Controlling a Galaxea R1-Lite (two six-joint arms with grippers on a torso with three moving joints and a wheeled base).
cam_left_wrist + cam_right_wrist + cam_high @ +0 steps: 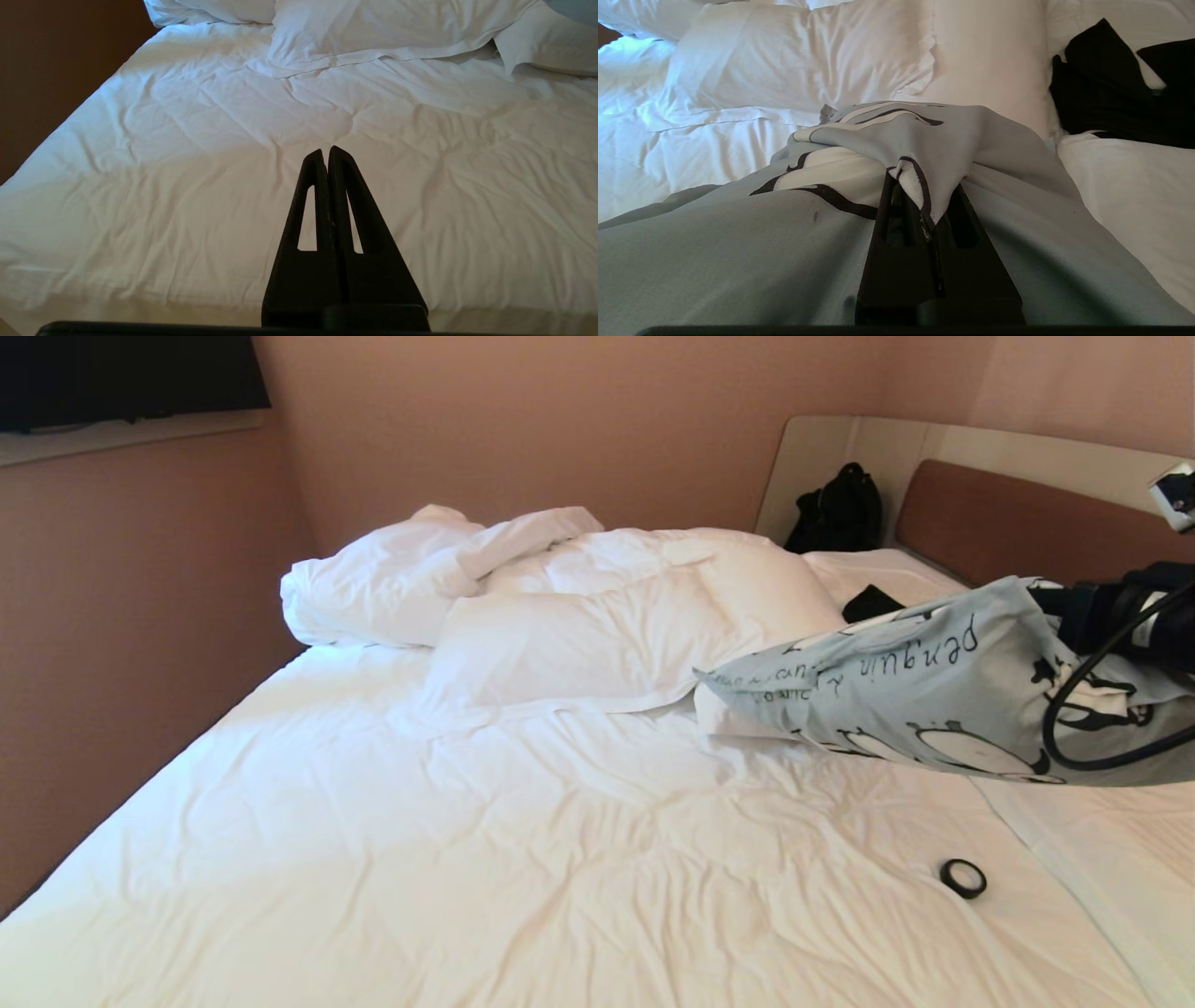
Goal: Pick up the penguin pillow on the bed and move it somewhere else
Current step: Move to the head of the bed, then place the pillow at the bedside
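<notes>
The penguin pillow (934,695) is shown lifted clear of the bed (523,859), held at the right side of the head view, above the sheet and just in front of the headboard (1027,518). It is carried by a pinch of its cover: in the right wrist view a fold of the blue-grey fabric (924,154) is seen drawn up and clamped between the closed fingers of the right gripper (931,217). Because only a fold of cloth is gripped, the rest of the pillow is left to sag, its far corner drooping toward the plain white pillows (597,635). Whether that corner touches them cannot be told.

The right arm (1134,607) is extended in from the right edge, roughly level, with a black cable (1074,709) looped across the pillow's face. The left gripper (327,151) is held low over the bare sheet at the near edge of the bed, its fingers pressed together on nothing, apparently parked.

A black ring (963,878) lies on the sheet below the pillow, and a black bag (837,511) is propped in the corner by the headboard. The pick-up is judged done; the setting-down is not yet done.
</notes>
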